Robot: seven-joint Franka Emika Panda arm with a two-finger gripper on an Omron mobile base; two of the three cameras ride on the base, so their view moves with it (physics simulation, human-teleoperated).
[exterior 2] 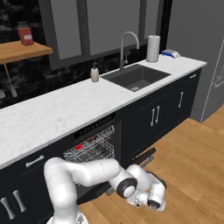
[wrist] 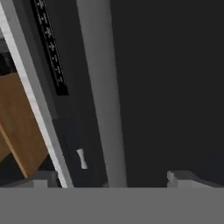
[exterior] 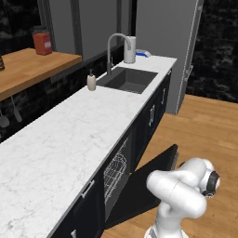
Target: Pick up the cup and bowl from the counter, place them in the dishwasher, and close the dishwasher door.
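Observation:
The dishwasher [exterior 2: 94, 144] stands open under the white counter [exterior: 60, 139], its wire rack [exterior: 115, 172] showing inside. A small red spot among the rack wires is the cup [exterior 2: 78, 146]. The bowl is hidden. The dark dishwasher door [exterior: 137, 186] slants up and outward, its top edge [exterior 2: 144, 156] well above the floor. My arm bends low, and the hand [exterior 2: 151, 197] sits at that edge. In the hand view my gripper [wrist: 114, 179] is open, close against the dark door panel, with nothing between its fingers.
A sink [exterior: 128, 79] with a faucet [exterior: 116, 44], a soap bottle [exterior: 92, 81] and a paper towel roll [exterior 2: 153, 48] lie further along the counter. A grey fridge [exterior: 183, 51] stands past the counter's end. Wooden floor [exterior 2: 192, 162] lies to the right.

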